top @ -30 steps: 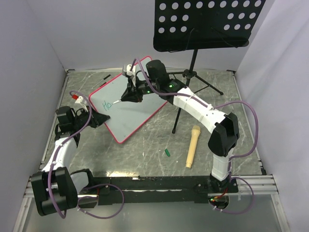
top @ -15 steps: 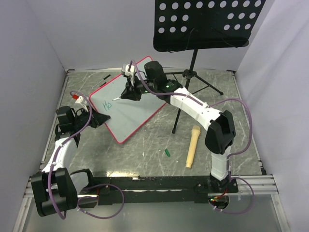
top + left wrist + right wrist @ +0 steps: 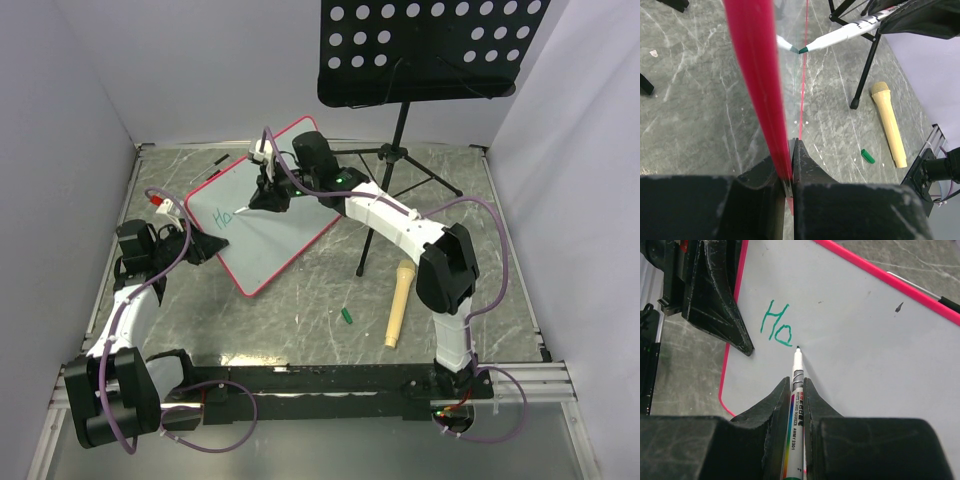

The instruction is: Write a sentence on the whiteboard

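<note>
Early in the writing: only "Ho" of the teal-green handwritten sentence [image 3: 776, 326] down, at the left end of the rectangular white, pink-framed whiteboard [image 3: 275, 235]. Next, probably: begin the third letter just right of the "o", pressing lightly and keeping the line level. At left, black left gripper [image 3: 791, 146] pinched shut on the board's frame. Further right, black right gripper [image 3: 792, 385] clamped on a thin white marker [image 3: 796, 371], tip at the surface beside the "o"; touching or just off, hard to tell.
</note>
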